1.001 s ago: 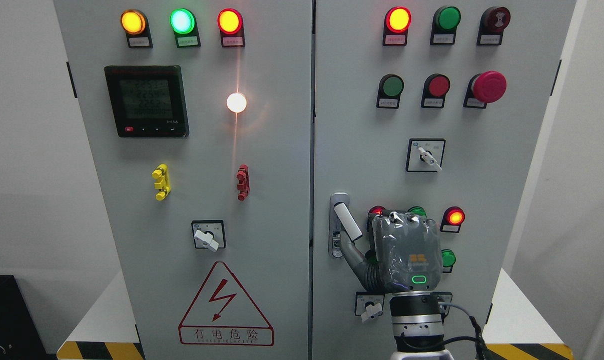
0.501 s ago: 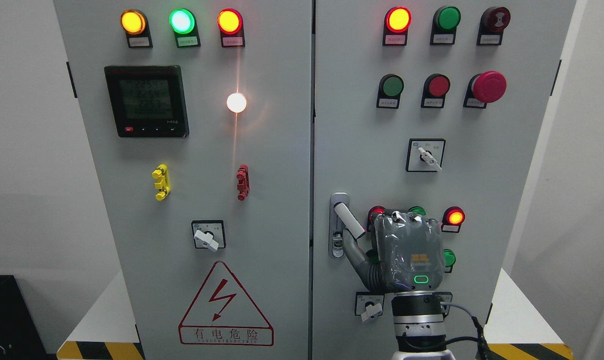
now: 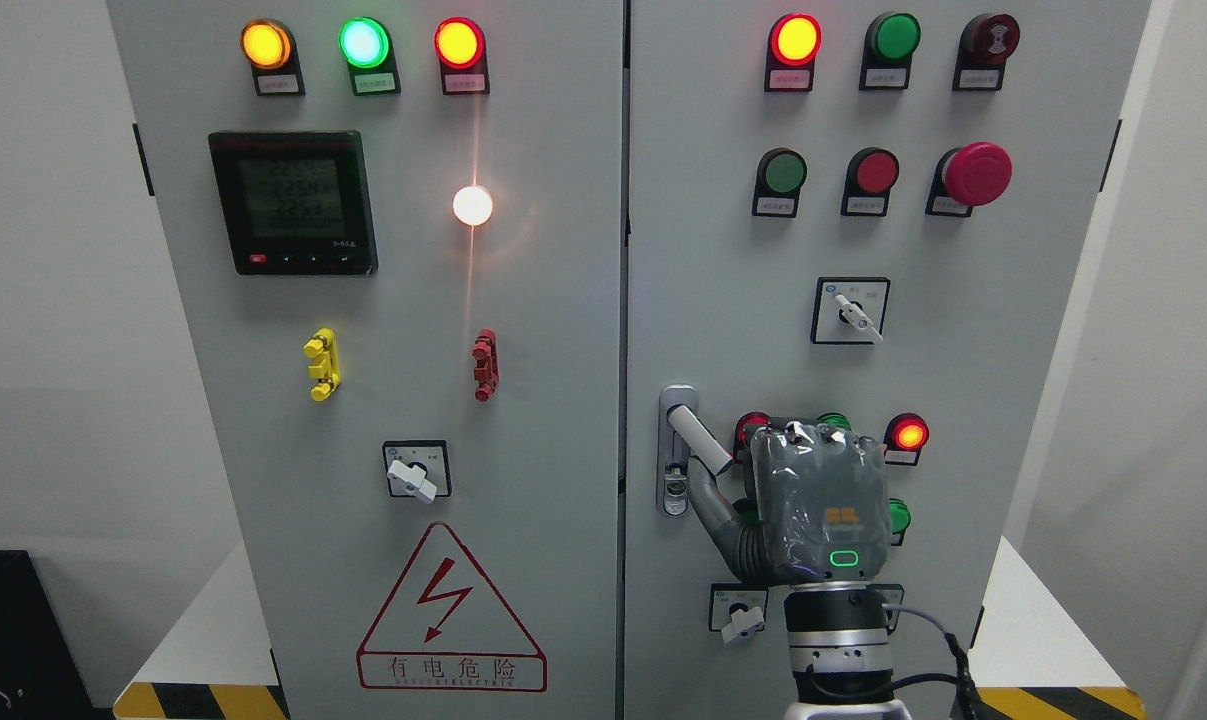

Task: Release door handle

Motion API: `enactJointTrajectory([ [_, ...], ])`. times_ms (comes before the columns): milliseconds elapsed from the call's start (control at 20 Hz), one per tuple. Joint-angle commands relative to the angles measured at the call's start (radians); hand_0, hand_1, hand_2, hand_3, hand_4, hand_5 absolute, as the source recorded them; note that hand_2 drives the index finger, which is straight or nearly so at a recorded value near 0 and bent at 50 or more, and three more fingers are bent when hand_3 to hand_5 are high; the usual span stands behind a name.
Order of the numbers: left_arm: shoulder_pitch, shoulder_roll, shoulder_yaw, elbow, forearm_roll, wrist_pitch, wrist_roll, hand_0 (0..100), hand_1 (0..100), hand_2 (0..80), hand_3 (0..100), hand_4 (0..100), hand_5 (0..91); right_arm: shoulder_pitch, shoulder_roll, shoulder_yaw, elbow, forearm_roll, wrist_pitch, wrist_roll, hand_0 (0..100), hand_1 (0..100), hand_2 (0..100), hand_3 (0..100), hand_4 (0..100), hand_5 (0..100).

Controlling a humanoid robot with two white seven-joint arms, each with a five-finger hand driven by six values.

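The right hand (image 3: 813, 500) came up from the bottom edge, right of the middle, with its grey wrapped back toward the camera. Its thumb (image 3: 715, 508) reached out toward ten o'clock, its tip just under the free end of the door handle (image 3: 696, 437). The other fingers were hidden behind the palm, so I could not tell whether the hand was open or closed, nor whether anything still pressed on the handle.

The handle sat on the right-hand cabinet door (image 3: 723, 250), low and near its left edge, at about ten o'clock from the hand. It was a pale, smooth bar, swung out of its rounded metal backplate (image 3: 674, 490) and slanting down toward four o'clock.

By my reading the release had not begun: the thumb was close against the bar, and the hand had yet to draw clear. The left hand did not show.

The door was flat, matt grey sheet metal. Round glossy lamps, one glowing red (image 3: 908, 434), sat around the hand, and a white-levered rotary switch (image 3: 743, 620) lay at about seven o'clock below it.
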Motion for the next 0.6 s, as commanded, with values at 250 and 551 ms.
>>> enactJointTrajectory([
  [250, 0.009, 0.000, 0.000, 0.000, 0.000, 0.000, 0.000, 12, 56, 0.0, 0, 0, 0.0, 0.000, 0.000, -0.002, -0.006, 0.000, -0.001, 0.001, 45, 44, 94, 100, 100, 100],
  [551, 0.009, 0.001, 0.000, 0.000, 0.000, 0.000, 0.000, 12, 56, 0.0, 0, 0, 0.0, 0.000, 0.000, -0.007, -0.012, 0.000, -0.001, 0.001, 45, 44, 94, 100, 100, 100],
])
